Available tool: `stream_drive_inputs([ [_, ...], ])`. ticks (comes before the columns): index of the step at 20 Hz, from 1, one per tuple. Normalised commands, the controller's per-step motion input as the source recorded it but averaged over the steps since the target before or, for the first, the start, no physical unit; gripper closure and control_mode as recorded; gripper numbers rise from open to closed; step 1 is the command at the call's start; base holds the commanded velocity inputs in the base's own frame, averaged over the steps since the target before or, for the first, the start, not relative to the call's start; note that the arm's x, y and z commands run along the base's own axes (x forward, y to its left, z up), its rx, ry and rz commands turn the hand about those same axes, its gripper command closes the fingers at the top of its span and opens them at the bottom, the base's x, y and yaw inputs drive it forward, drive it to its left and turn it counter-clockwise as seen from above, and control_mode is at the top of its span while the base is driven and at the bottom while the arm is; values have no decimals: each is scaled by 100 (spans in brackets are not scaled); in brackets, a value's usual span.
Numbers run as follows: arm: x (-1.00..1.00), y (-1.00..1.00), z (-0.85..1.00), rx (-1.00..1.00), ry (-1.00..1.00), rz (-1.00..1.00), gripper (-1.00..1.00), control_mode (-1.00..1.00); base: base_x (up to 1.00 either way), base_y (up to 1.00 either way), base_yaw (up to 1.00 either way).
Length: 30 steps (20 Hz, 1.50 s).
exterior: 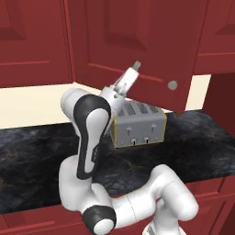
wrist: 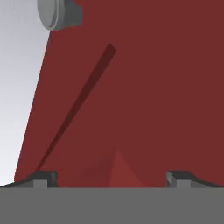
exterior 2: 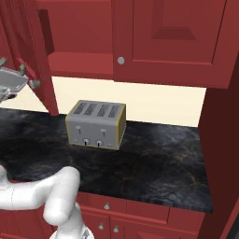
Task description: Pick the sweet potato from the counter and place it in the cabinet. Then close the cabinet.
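While pressing the cabinet door (exterior: 137, 46) shut:
gripper (exterior: 134, 69), fingers spread and empty, is pushing beside the knob (exterior: 172, 85); steady, flat contact seems best.

The light was soft and even, with no glare. The pictures looked a bit fuzzy. The toaster (exterior 2: 96, 124) cast a faint shadow on the dark counter (exterior 2: 154, 163). Up close, the cabinet (wrist: 140, 96) door looked smooth and flat.

The arm (exterior: 87, 151) has smooth, rounded white segments with glossy black bands at the joints. The end effector (exterior: 131, 75) is white with small grey finger tips.
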Motion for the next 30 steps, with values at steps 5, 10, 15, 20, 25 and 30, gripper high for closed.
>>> stream_drive_inputs([
  [5,62,-100,19,65,20,-6,-100,-100,0,0,0],
  [10,66,-100,59,70,26,0,-100,-100,0,0,0],
  [15,68,-100,71,73,53,0,-100,-100,0,0,0],
  [20,98,-100,44,57,65,0,-100,-100,0,0,0],
  [25,100,-94,36,46,70,0,-100,-100,0,0,0],
  [30,100,-99,25,53,69,0,-100,-100,0,0,0],
])
